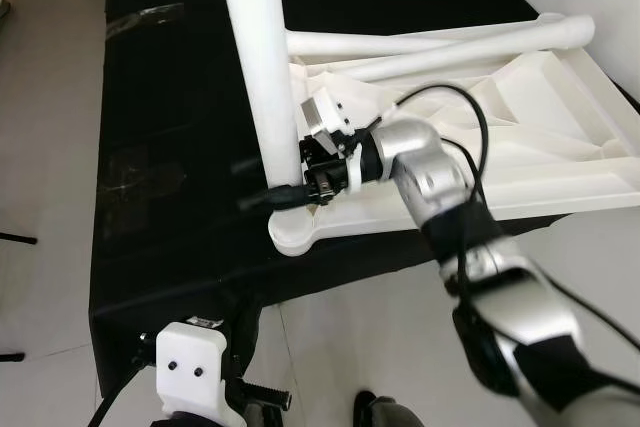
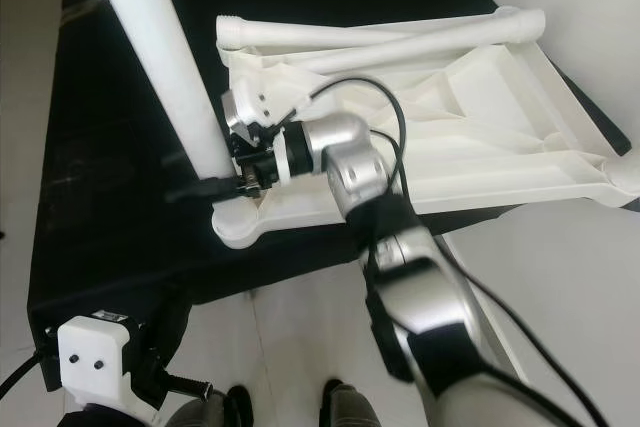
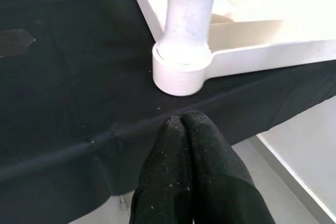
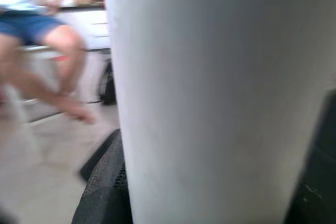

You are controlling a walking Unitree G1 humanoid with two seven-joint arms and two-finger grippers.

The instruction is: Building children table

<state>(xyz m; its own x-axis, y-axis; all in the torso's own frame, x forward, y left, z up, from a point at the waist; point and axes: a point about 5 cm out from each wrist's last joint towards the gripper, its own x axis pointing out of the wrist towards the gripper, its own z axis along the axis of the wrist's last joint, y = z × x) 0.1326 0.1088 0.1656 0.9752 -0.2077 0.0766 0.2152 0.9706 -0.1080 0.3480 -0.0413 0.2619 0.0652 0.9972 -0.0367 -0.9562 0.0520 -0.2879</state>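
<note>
The tabletop lay upside down on the black-draped desk, ribs up, and one white leg stood upright in the near corner socket. The right gripper was clamped on that leg just above the socket, one black finger either side of the tube; in the right wrist view the leg loomed white with dark finger at its flank, and a seated person blurred behind. Two more legs lay loose across the far edge of the tabletop, not yet fitted. The left gripper hung low by the desk's front edge, fingers pressed together on nothing, pointing toward the socket. Judged from this, the job looked under half done: one leg in its socket, whether fully seated could not be told, and the remaining legs to fit before the table could be turned upright
</note>
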